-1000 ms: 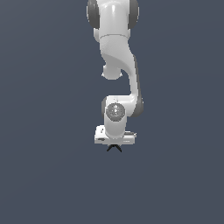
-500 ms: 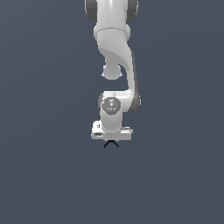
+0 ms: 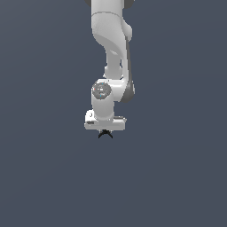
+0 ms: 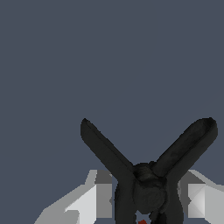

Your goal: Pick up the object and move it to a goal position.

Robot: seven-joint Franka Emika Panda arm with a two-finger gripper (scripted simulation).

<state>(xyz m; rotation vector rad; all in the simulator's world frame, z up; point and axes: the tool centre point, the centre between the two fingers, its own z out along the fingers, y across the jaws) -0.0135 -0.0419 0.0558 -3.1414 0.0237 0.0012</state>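
Below the white gripper [image 3: 105, 131], in the exterior view, a small black clamp [image 3: 105, 134] is seen, its two splayed legs pointing down and outward from the gripper's underside. The Panda arm [image 3: 111, 48] descends from the upper edge of that view, bends at a grey-capped wrist joint [image 3: 101, 90], and ends in the wide gripper body directly above the clamp. No bench, table or other supporting surface can be distinguished; only a uniform dark grey-blue background [image 3: 40, 177] is rendered around the arm and the clamp.

At the wrist camera, the clamp [image 4: 148, 175] is shown close up, lying between the two pale fingers [image 4: 89, 199], one on each side of its central hub. Two long black legs spread apart from the hub in a V form. A small red spot [image 4: 141, 222] is visible at the hub, at the frame edge. The fingers are closed against the clamp body, so the pincer is recorded as grasping the clamp. Whether the clamp's legs touch anything beneath them cannot be told.
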